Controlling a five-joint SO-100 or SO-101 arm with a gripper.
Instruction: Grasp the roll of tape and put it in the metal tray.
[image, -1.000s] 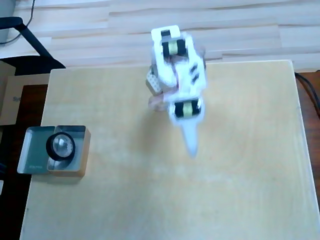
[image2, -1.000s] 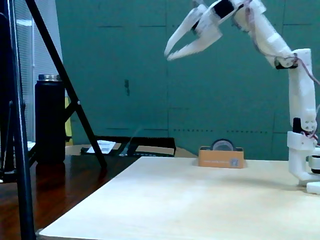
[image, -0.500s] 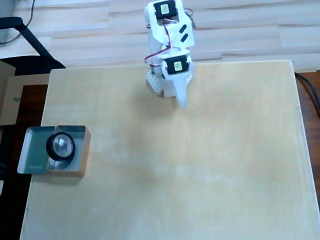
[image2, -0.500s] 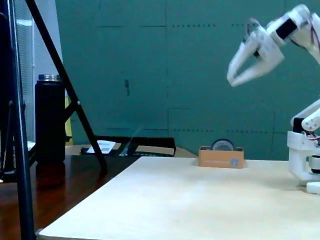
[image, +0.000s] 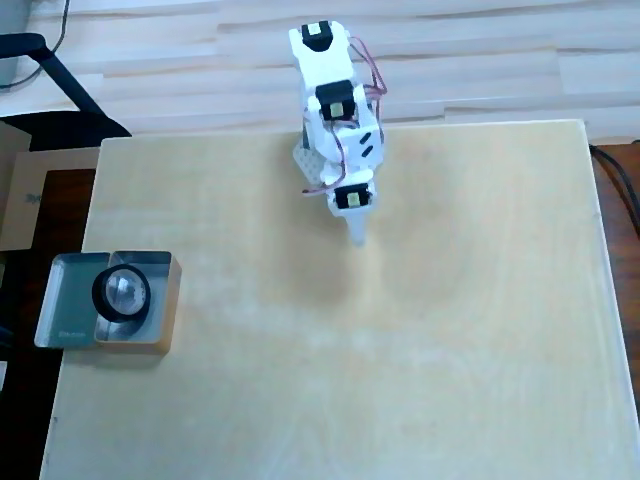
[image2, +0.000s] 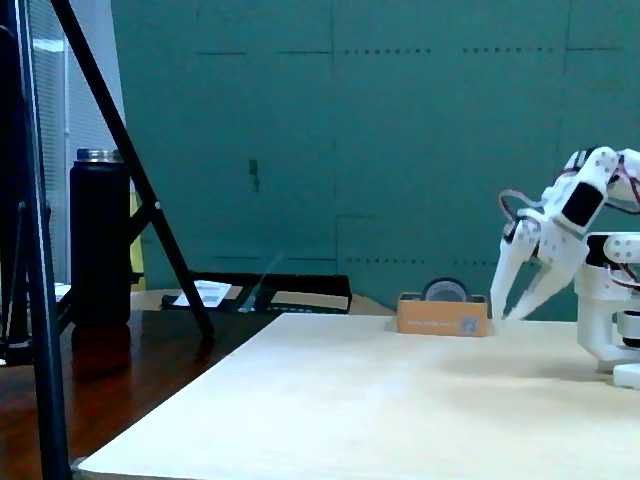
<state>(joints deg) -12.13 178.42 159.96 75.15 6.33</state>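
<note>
1. While the arm sits folded low near its base, the gripper (image2: 513, 312) hangs tip-down just above the table (image: 400, 350), fingers shut w/ nothing between them – released, empty.
2. Roll of tape (image: 122, 294) is inside the metal tray (image: 60, 300), lying in the right-hand section as the overhead view shows it, its hole facing up. In the fixed view only the top arc of the roll (image2: 445, 289) pokes above the tray's wall (image2: 441, 317).
3. Tray sits at the left edge of the table in the overhead view, well apart from the gripper (image: 357, 238).
4. Judgement: the placing looks done – what's left is parking the arm.
5. To park well: keep the jaws shut and tips off the tabletop, fold toward the base w/o swinging out toward the tray, and settle slowly so nothing jolts the table.
6. Risk seems low; nothing else lies on the light wood surface. The black flask (image2: 100, 235) and tripod leg (image2: 130, 160) stand off the table, far from the arm's reach as judged from the fixed view.
7. Can't tell whether the roll lies fully flat – tray's shiny inside muddles the read.
</note>
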